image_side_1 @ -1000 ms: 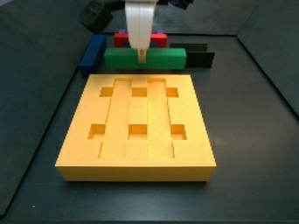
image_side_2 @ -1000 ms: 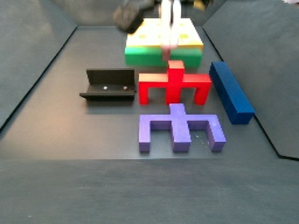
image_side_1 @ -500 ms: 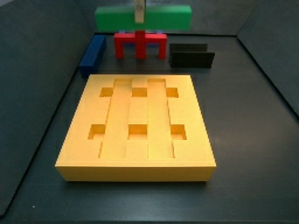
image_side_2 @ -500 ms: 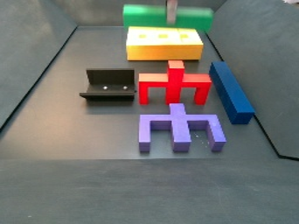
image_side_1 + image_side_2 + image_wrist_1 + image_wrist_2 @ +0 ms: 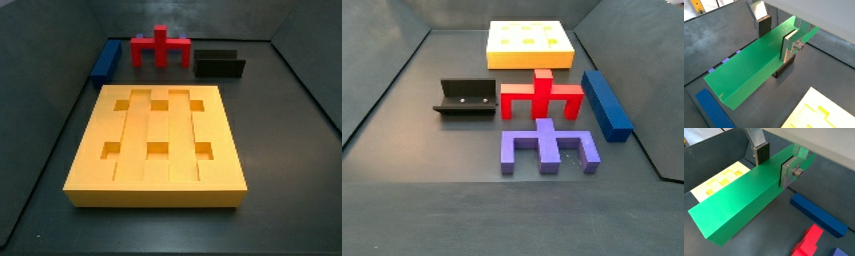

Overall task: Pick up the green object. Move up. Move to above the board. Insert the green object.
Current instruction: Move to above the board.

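Green object (image 5: 754, 72) risen out of side views, tool (image 5: 775, 39) prob. clamping it

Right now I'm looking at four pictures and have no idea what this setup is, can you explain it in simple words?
This is a robot arm with a two-finger pincer. Two cameras ride on its wrist; two stand beside the floor. In both wrist views the pincer's silver fingers clamp a long green object, lifted above the floor. It is too high for the side views, which show neither arm nor bar. On the floor lie a big yellow board with square holes, a blue bar, a red piece, a purple piece and a dark L-shaped fixture.
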Robot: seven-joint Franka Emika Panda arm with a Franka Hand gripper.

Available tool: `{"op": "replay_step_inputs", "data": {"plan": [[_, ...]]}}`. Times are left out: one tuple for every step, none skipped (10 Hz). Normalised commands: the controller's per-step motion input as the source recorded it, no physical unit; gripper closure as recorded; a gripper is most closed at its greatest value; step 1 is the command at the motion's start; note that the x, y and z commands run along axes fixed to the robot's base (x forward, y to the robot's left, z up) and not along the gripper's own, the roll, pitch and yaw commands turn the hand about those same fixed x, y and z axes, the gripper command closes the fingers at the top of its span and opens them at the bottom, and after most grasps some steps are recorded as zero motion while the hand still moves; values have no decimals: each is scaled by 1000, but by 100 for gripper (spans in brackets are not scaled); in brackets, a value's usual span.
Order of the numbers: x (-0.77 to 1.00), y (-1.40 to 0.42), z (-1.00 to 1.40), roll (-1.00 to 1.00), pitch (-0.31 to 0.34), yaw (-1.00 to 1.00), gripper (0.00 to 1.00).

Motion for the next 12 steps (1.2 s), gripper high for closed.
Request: {"op": "replay_step_inputs", "data": {"plan": [[25, 3, 171, -62, 72, -9, 100], [107, -1400, 332, 12, 41, 1000, 100], [101, -1400, 304, 15, 39, 1000, 100], [111, -1400, 310, 31, 46, 1000, 100], [151, -1400, 315, 22, 52, 1000, 100], [153, -983, 216, 23, 65, 1000, 100], [140, -623, 143, 26, 74, 1000, 100], [113, -319, 82, 30, 85, 1000, 100], [93, -245, 69, 33, 88, 1000, 100], [73, -140, 48, 39, 97, 1000, 100], [74, -102, 36, 42, 105, 1000, 100], [78, -67, 27, 45, 114, 1000, 100]]}}
